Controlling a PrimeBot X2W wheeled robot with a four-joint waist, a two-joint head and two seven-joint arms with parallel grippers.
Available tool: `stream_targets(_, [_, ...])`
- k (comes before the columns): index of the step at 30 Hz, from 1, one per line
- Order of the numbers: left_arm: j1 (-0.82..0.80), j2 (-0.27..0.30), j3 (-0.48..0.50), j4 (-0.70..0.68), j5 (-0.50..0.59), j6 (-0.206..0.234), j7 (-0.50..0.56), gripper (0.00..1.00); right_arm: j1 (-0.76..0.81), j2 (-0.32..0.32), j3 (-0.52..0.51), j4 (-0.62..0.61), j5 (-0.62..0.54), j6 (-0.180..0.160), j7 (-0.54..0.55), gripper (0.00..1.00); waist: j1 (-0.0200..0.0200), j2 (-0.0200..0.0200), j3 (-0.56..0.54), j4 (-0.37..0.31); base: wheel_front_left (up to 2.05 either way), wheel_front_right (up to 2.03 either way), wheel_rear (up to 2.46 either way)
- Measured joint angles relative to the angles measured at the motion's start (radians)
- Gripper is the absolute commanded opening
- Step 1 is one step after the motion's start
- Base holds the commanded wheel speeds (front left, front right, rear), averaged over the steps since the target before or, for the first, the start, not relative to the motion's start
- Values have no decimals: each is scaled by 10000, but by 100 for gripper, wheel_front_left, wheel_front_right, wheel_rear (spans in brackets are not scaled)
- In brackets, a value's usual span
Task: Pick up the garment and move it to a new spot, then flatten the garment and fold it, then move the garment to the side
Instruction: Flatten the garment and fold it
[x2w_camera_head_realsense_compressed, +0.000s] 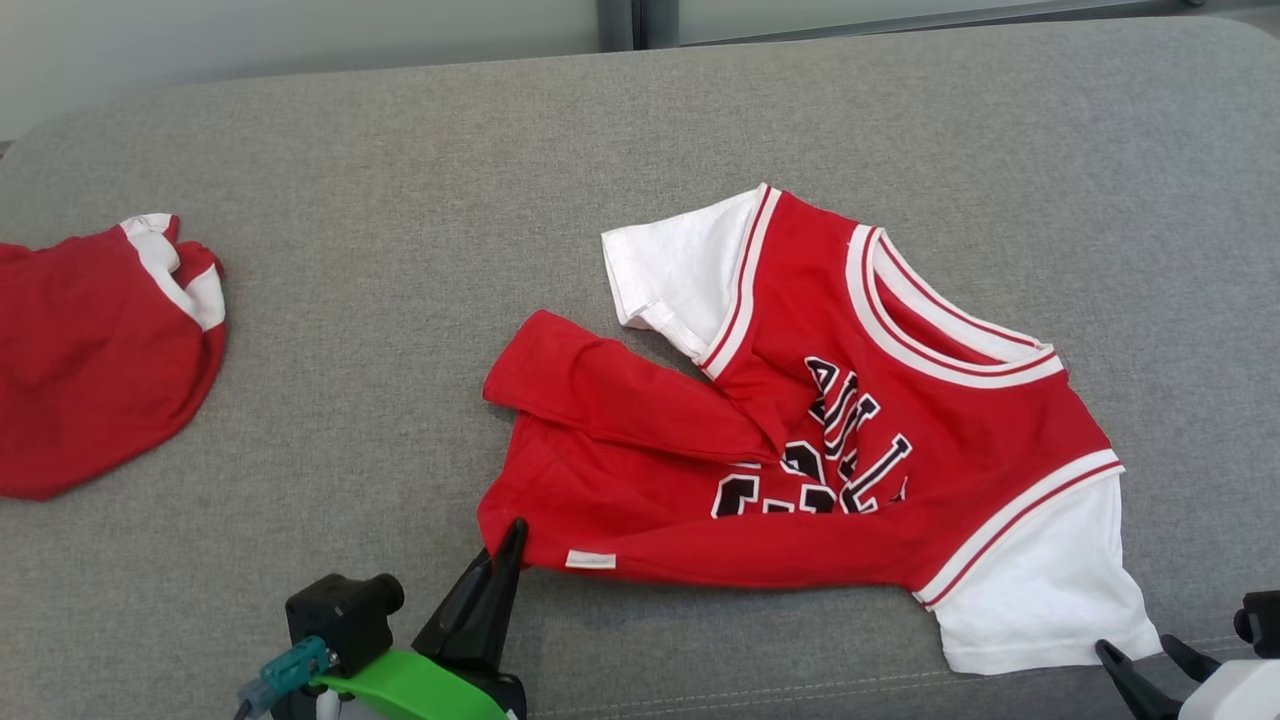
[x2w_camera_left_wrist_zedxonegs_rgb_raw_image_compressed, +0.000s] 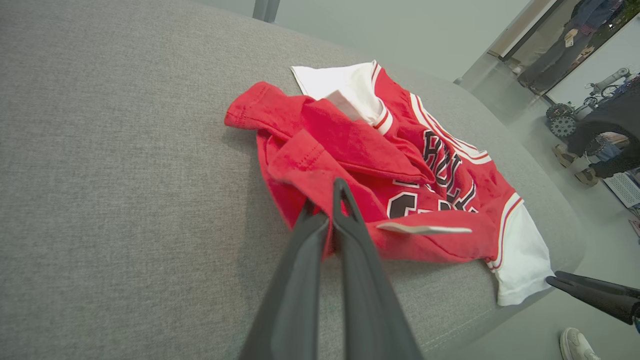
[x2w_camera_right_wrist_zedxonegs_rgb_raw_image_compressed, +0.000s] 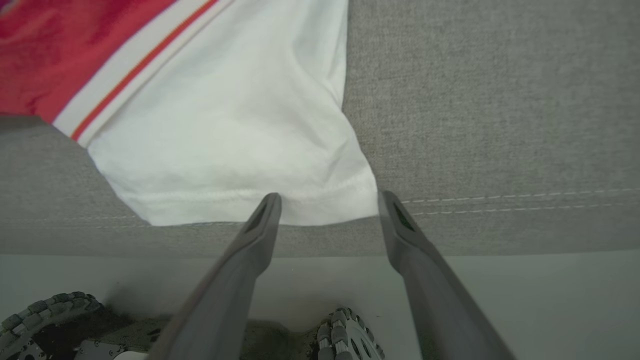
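I look down on a grey fabric-covered counter (x2w_camera_head_realsense_compressed: 420, 200). A red jersey (x2w_camera_head_realsense_compressed: 850, 450) with white sleeves lies crumpled near the middle, a little toward my right. Its collar, banded in white and red, points to the far right. Black and white lettering across the chest is partly hidden in folds. One flap of red cloth is folded over the body on the left side. A small white tag (x2w_camera_head_realsense_compressed: 590, 560) sits on the near hem.

My left hand (x2w_camera_head_realsense_compressed: 515, 530) is at the jersey's near left corner. In the left wrist view, the left hand (x2w_camera_left_wrist_zedxonegs_rgb_raw_image_compressed: 324, 197) has its two dark fingers pressed together with red cloth pinched between them, so it is gripping the jersey (x2w_camera_left_wrist_zedxonegs_rgb_raw_image_compressed: 400, 165) at the hem. The tag (x2w_camera_left_wrist_zedxonegs_rgb_raw_image_compressed: 425, 229) juts out just to the right of the fingers.

My right hand (x2w_camera_head_realsense_compressed: 1137, 650) is at the counter's near edge, beside the lower white sleeve (x2w_camera_head_realsense_compressed: 1040, 590). In the right wrist view, the right hand (x2w_camera_right_wrist_zedxonegs_rgb_raw_image_compressed: 330, 197) has its fingers spread wide apart, holding nothing. The fingertips reach the sleeve's (x2w_camera_right_wrist_zedxonegs_rgb_raw_image_compressed: 225, 140) hem; I cannot tell whether they touch it.

A second red garment (x2w_camera_head_realsense_compressed: 90, 350) with white trim lies bunched at the counter's far left, well apart from the jersey.
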Motion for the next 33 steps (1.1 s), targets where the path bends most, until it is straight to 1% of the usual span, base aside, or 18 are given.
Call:
stream_targets(1, [0,4,4,-15,6,0,40,0,-26,42,4,33,-8,0,0,92,0,0,4,-5,0,0,0])
stream_targets(3, [0,13,10,-29,40,2,69,0,-82,105,8,107,-75,0,36,86,0,0,5,-18,0,0,0])
stream_targets(6, [1,33,50,-33,44,79,71,0,-280,253,31,251,-90,0,88,86,0,0,-28,-50,0,0,0])
stream_targets(9, [1,48,56,-73,58,84,153,0,-392,330,29,399,-105,0,96,74,0,0,-34,-78,0,0,0])
stream_targets(10, [1,48,56,-84,58,84,155,0,-432,355,29,464,-123,0,100,73,0,0,-36,-84,0,0,0])
stream_targets(11, [1,48,58,-88,58,84,155,0,-458,383,31,506,-125,0,130,74,0,0,-38,-90,0,0,0])
stream_targets(13, [1,52,63,-90,59,84,169,0,-511,470,35,621,-123,0,182,82,0,0,-41,-100,0,0,0])
stream_targets(16, [1,54,79,-119,69,86,194,0,-614,558,69,819,-125,0,192,82,0,0,-43,-109,0,0,0])
stream_targets(19, [1,56,88,-148,69,88,245,0,-713,583,73,988,-132,0,274,86,0,0,-42,-118,0,0,0])
stream_targets(22, [2,63,104,-178,71,88,261,0,-878,623,100,1154,-165,0,278,84,0,0,-32,-133,0,0,0])
stream_targets(23, [4,65,119,-186,71,88,265,0,-942,639,105,1216,-165,0,297,80,0,0,-29,-143,0,0,0])
stream_targets(26, [9,107,157,-270,142,88,345,0,-1203,727,174,1415,-165,0,441,78,0,0,54,-187,0,0,0])
stream_targets(27, [9,121,157,-276,163,88,347,0,-1273,773,196,1475,-165,2,483,71,0,0,83,-199,0,0,0])
stream_targets(28, [9,132,153,-291,163,88,374,0,-1322,811,201,1526,-165,2,483,66,0,0,112,-209,0,0,0])
stream_targets(29, [8,157,144,-303,171,88,443,0,-1362,853,199,1586,-161,2,483,51,0,0,141,-214,0,0,0])
stream_targets(30, [8,173,144,-309,178,88,466,0,-1406,890,205,1638,-161,12,485,45,0,0,171,-216,0,0,0])
stream_targets(31, [8,190,140,-318,180,90,481,0,-1446,924,203,1685,-150,13,485,42,0,0,202,-215,0,0,0])
stream_targets(33, [7,209,138,-318,209,90,512,0,-1476,1011,207,1753,-127,36,481,23,0,-1,246,-197,0,0,0])
